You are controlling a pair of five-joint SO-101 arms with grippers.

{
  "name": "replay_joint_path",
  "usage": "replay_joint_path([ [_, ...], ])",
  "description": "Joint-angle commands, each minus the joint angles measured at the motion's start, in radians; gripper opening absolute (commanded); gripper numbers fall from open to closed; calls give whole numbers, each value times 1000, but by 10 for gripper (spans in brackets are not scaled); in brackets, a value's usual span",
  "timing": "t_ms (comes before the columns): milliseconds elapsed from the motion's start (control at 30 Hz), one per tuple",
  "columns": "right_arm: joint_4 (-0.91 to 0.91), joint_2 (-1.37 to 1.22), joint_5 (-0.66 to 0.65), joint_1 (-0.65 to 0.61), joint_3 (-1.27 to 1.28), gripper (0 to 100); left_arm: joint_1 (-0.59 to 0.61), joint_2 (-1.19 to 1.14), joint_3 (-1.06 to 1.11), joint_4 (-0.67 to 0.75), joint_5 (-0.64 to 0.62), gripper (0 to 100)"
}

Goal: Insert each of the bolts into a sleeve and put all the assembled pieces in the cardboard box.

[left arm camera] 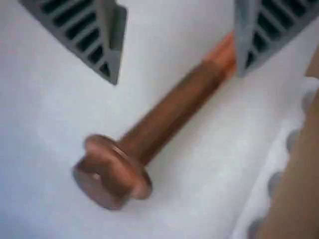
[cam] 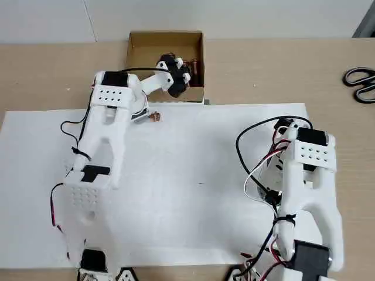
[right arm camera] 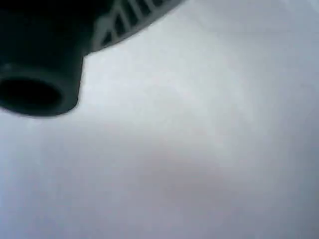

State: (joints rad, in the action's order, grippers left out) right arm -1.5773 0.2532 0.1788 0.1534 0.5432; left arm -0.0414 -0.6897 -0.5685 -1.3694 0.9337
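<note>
A: While you tag the arms, where's the bolt (left arm camera: 164, 117)?

B: Left wrist view: lying flat on a white surface, flanged head (left arm camera: 112, 172) toward the camera, shaft running away between the fingers of the left tool (left arm camera: 177, 77). Tool released, spread wide, gripping nothing. One finger overlaps the shaft tip. Contact, can't tell.

A: High view?

B: One copper piece (cam: 154, 116) on the white sheet (cam: 193, 193), just near of the cardboard box (cam: 166, 34), beside the left arm (cam: 105, 140). More copper pieces (cam: 191, 67) inside the box, right side. Same bolt as the wrist one? Can't confirm.

A: Handling?

B: Looks like rigid metal, smooth and round, so likely to roll or slip. Small, probably light. I'd pinch mid-shaft, across the axis, clear of the head.

A: Right tool (right arm camera: 114, 25)?

B: Over the sheet, right side. State, can't tell.
</note>
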Motion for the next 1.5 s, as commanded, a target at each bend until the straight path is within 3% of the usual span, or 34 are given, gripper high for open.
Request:
replay_joint_path([
  [0, 12, 30, 8, 2, -3, 3, -6, 3, -41, 40, 8, 148],
  [500, 12, 28, 8, 4, -3, 3, -32, -147, -105, 64, 8, 148],
  [667, 8, 28, 8, 4, -3, 3, -44, -167, -105, -26, 9, 139],
  [867, 10, 28, 8, 2, -2, 3, -48, -158, -111, -109, 15, 9],
  [1200, 10, 30, 8, 2, -2, 3, -49, -158, -395, -367, 49, 6],
  [1467, 10, 36, 8, 1, -2, 3, -48, -157, -541, -384, 26, 6],
])
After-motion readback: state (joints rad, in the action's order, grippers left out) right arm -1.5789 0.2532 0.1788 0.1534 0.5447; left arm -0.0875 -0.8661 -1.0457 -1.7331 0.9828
